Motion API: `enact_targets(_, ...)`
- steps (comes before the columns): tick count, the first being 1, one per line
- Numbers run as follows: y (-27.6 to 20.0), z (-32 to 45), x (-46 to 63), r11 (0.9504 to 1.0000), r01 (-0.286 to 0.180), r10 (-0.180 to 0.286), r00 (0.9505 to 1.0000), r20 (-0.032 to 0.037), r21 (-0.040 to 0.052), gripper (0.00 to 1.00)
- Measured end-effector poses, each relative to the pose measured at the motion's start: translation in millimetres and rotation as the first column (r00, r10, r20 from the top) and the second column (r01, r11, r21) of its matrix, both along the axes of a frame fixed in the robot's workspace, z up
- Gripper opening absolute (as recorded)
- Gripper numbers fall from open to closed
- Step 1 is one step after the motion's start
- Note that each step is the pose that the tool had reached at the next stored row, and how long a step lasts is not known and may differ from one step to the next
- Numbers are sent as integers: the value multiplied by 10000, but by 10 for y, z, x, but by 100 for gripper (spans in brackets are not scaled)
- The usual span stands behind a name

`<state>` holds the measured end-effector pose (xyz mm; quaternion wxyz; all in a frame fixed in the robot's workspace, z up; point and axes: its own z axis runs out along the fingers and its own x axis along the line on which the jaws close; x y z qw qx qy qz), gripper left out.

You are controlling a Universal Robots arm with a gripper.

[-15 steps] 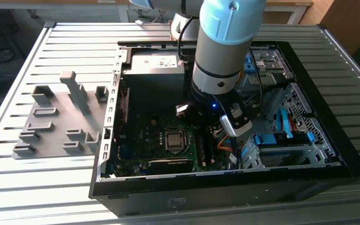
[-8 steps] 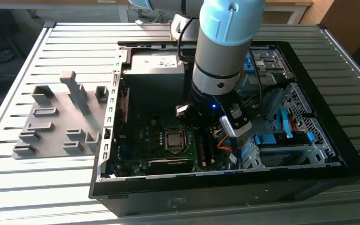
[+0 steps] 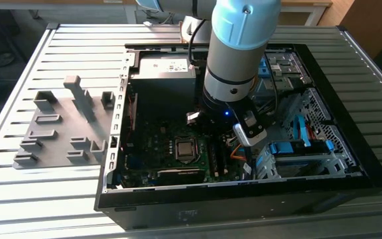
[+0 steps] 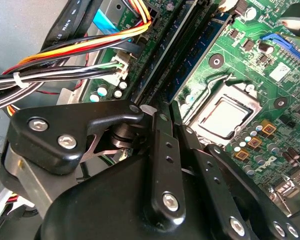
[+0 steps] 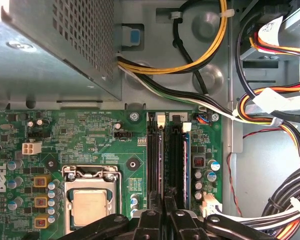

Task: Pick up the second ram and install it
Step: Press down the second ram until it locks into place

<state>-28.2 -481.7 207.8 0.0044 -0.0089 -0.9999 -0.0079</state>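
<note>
On the exterior view's left, a grey slotted holder (image 3: pixel 65 129) is lying on the slatted tabletop (image 3: pixel 78 50), well apart from the work. Just beside it, an open computer case (image 3: pixel 244 199) is lying flat with its green motherboard (image 3: pixel 157 144) facing up. The processor socket (image 3: pixel 185 148) is sitting near the middle of the board.

The arm (image 3: pixel 238 45) is reaching down into the case on the exterior view's right of the socket. Its hand (image 3: pixel 234 130) is hanging low over the board, close to the memory slots. Further to the exterior view's right, light-blue drive-bay clips (image 3: pixel 290 148) are sitting in the metal cage at the case's edge.

In both wrist views the hand (image 5: pixel 165 212) (image 4: pixel 162 111) is poised directly over the long black memory slots (image 5: pixel 156 160). Whether it is clenched on nothing or grasping something thin cannot be told.

A slim blue ram (image 5: pixel 186 165) (image 4: pixel 205 45) is standing upright in the slot farthest from the socket. It is lying parallel to the black slots and just beside the hand, not under it. Whether this stick is the second one cannot be told.

Bundles of yellow, black and orange cables (image 5: pixel 205 55) are running through the case beyond the slots, past the perforated metal box (image 5: pixel 55 45).
</note>
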Motion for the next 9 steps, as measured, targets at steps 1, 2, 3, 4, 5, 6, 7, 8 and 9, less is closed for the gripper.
enact_targets(1, 0, 0, 0, 10000, 0, 0, 10000, 0, 0, 14)
enact_targets(2, 0, 0, 0, 10000, 0, 0, 10000, 0, 0, 14)
enact_targets(3, 0, 0, 0, 10000, 0, 0, 10000, 0, 0, 14)
enact_targets(4, 0, 0, 0, 10000, 0, 0, 10000, 0, 0, 14)
enact_targets(5, 0, -1, 0, 10000, 0, 0, 10000, 0, 0, 14)
enact_targets(6, 0, 0, 0, 10000, 0, 0, 10000, 0, -2, 14)
enact_targets(7, 0, -1, 0, 10000, 0, 0, 10000, 1, -1, 15)
enact_targets(8, 0, 0, 0, 10000, 1, -1, 10000, 0, -1, 15)
enact_targets(9, 0, -1, 0, 10000, 0, 0, 10000, 0, -1, 21)
